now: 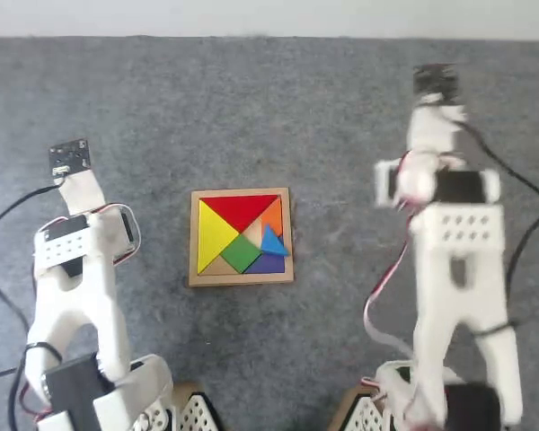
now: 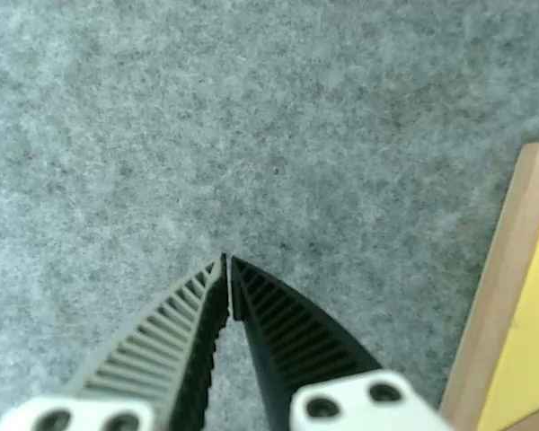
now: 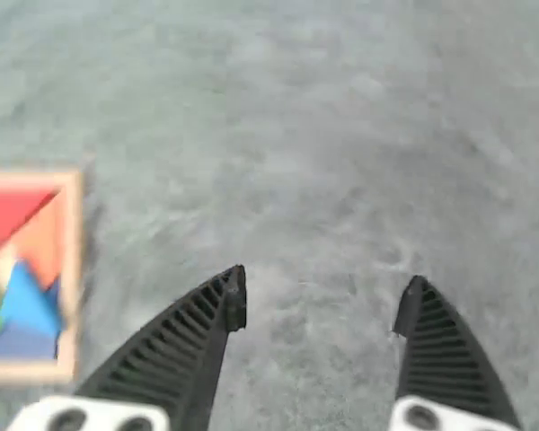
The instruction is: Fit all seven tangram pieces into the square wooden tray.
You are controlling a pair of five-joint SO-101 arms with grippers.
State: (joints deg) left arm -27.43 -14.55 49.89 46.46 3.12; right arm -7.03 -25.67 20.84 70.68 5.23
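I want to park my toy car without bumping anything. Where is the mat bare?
The widest bare grey mat lies beyond the tray, toward the far edge. Smaller strips lie between the tray and the left arm, and between it and the right arm. Crowded spot: the near edge, where both arms stand.

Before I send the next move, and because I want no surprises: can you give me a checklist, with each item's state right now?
1. Seven pieces in the square wooden tray: cannot tell. Six coloured ones are plain, but the pale corner patch may be a piece or bare floor.
2. The blue triangle seated flat: not ok. It looks skewed, with a pale gap beside it.
3. The left gripper empty: ok. It is shut on nothing, over the carpet beside the tray.
4. The right gripper empty: ok. It is open over the carpet.
5. Both grippers off the tray: ok.
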